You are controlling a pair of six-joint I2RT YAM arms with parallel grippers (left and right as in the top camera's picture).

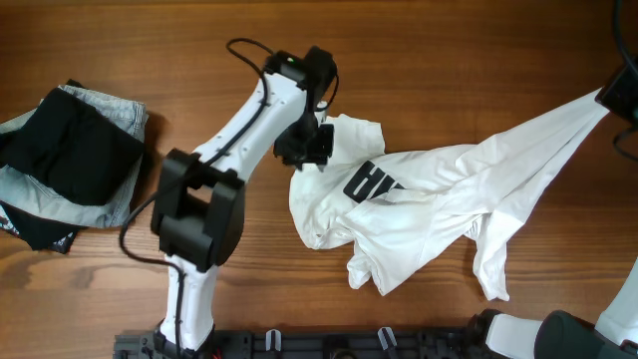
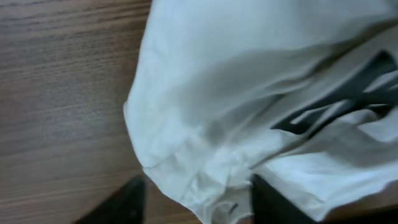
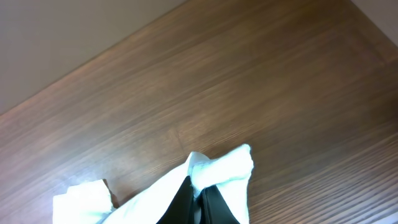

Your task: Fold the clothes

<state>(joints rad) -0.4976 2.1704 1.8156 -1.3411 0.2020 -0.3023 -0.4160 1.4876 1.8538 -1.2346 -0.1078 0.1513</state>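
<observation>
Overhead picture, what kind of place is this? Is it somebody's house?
Probably a robot test bench, not a house. A robot arm reaches over a wooden table to a white shirt, with folded clothes piled to one side.

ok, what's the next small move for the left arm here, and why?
Probably lower the left gripper and close it on the bunched edge of the shirt that lies below its open fingers. The right gripper is already shut on the far end, drawing the cloth out toward it, while the left side lies crumpled. A second hold would likely let both arms spread it flat.
</observation>
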